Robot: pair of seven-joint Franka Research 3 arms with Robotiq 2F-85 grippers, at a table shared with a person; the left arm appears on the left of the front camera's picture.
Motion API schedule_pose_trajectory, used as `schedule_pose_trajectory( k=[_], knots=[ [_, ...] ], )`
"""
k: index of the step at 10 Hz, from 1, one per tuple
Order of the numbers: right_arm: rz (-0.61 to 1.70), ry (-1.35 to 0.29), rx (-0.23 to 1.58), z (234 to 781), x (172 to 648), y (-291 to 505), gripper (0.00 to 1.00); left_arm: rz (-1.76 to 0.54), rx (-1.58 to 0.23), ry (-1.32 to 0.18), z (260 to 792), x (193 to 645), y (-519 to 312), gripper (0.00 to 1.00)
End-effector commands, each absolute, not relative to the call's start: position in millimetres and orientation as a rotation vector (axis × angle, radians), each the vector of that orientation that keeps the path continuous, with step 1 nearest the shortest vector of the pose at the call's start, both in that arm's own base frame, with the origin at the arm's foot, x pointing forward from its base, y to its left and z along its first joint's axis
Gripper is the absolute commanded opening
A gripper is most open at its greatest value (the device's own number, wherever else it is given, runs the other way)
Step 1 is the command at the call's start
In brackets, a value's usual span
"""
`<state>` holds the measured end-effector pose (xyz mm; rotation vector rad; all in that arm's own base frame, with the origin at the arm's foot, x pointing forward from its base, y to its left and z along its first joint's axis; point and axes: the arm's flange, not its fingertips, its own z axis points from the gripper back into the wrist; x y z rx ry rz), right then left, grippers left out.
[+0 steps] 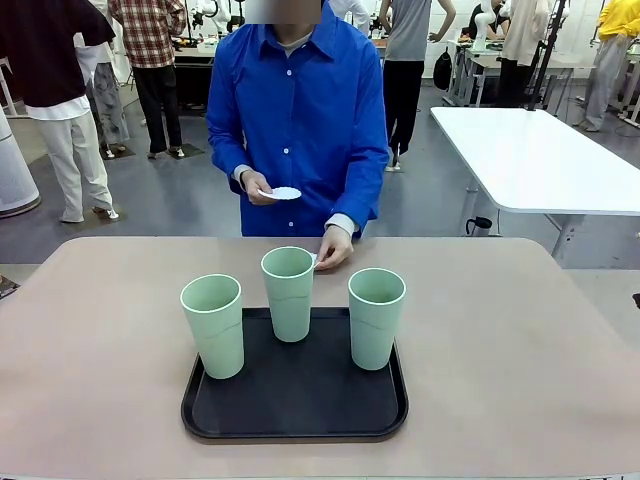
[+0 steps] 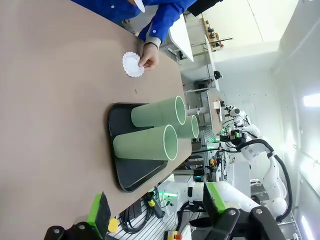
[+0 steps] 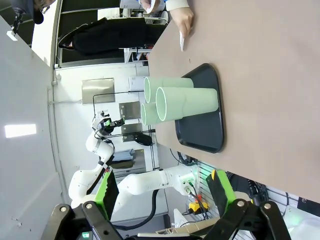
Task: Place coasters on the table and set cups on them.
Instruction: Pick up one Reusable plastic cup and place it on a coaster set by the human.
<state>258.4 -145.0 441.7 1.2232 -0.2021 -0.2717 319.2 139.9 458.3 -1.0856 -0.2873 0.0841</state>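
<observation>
Three pale green cups [image 1: 213, 325] [image 1: 288, 292] [image 1: 376, 317] stand upright on a black tray [image 1: 295, 400] on the tan table [image 1: 520, 330]. Behind the middle cup, the person's hand [image 1: 334, 247] presses one white lacy coaster [image 2: 132, 64] flat on the table. Their other hand holds more coasters [image 1: 284, 193] at chest height. My left gripper [image 2: 157, 205] is open and holds nothing, well back from the tray [image 2: 137, 172] and the cups [image 2: 145, 142]. Just as far back, my right gripper [image 3: 164, 187] is open too, with the cups [image 3: 187, 102] ahead of it.
The tray sits near the robot's edge of the table, with bare tabletop to its left and right. A white rectangular table [image 1: 535, 160] stands at the back right. People stand in the background on the far left.
</observation>
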Motion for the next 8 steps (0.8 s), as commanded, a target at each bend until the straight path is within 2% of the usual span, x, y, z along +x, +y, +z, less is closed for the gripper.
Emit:
schedule_pose_trajectory(
  k=[1, 8],
  knots=[
    [-0.275, -0.207, 1.236, 441.7, 260.3, -145.3, 1.00, 0.080, -1.097, -0.293, 458.6, 319.3, 140.5, 1.00],
    [-0.275, -0.207, 1.236, 441.7, 260.3, -145.3, 1.00, 0.080, -1.097, -0.293, 458.6, 319.3, 140.5, 1.00]
  ],
)
